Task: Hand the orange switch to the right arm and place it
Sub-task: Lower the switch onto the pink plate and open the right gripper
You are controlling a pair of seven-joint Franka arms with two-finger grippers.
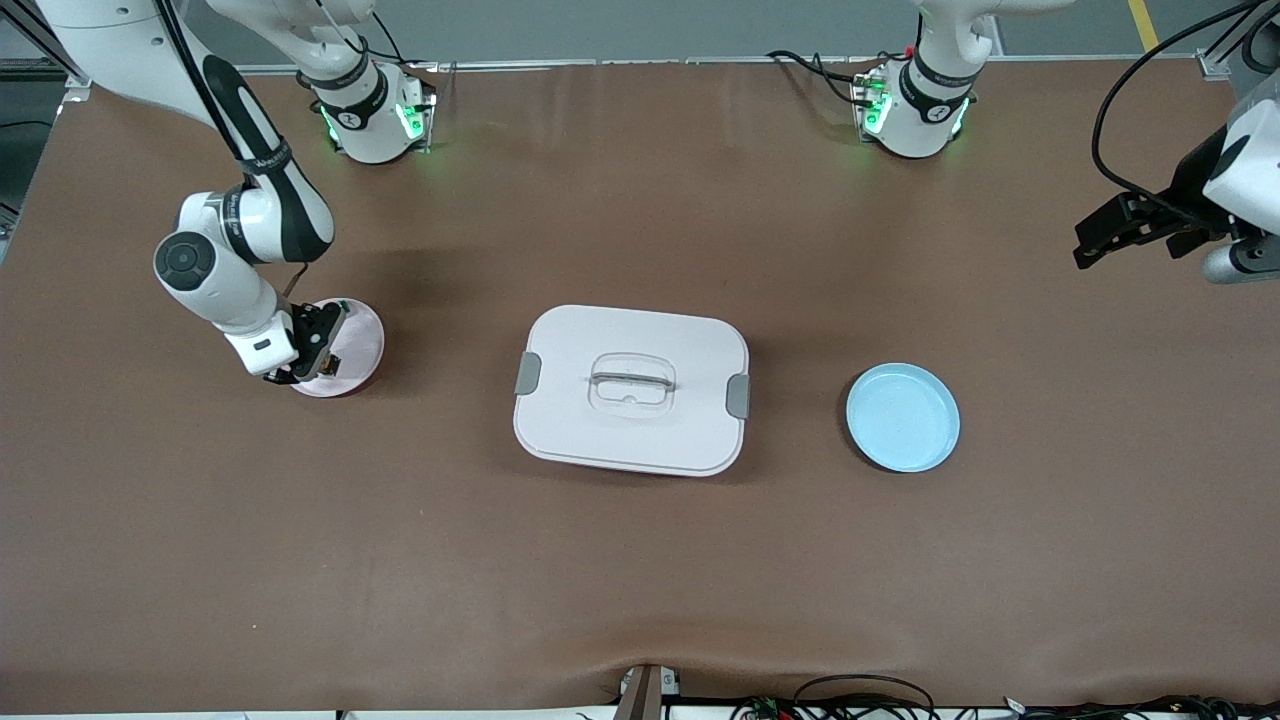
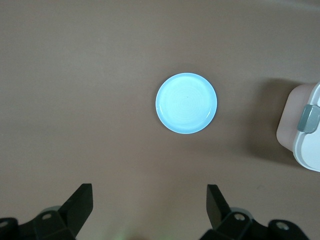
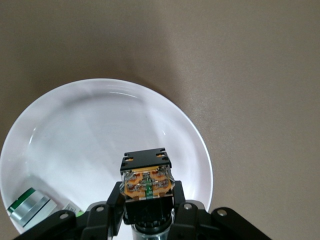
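In the front view we see the right gripper [image 1: 305, 362] low over the pink plate [image 1: 362, 340], which lies toward the right arm's end of the table, at about nine o'clock from the lidded box [image 1: 632, 388] in the middle. A small dark thing sits between its fingers, but here it is too small for us to name. The left gripper [image 1: 1095, 240] hangs in the air over the table edge at the left arm's end, at about two o'clock from the blue plate [image 1: 903, 417]; this arm waits.

In the left wrist view the left gripper [image 2: 150, 205] has its fingers wide apart and nothing is between them. Under it we see the blue plate [image 2: 186, 103] with nothing on it, and a corner of the box [image 2: 305, 130].

In the right wrist view the right gripper [image 3: 148, 207] is clamped on the switch [image 3: 146, 182], a small black block with an orange part. The switch hangs just above the white-looking plate [image 3: 107, 125]; we cannot tell if it touches the plate already. A small clear-and-green part [image 3: 27, 207] lies on the same plate, at about eight o'clock from the switch.

We judge that the handover is done, because the right arm holds the switch and the left one holds nothing. What is left, we think, is only the end of the placing: to set the switch on the plate, to open the fingers and to lift away.
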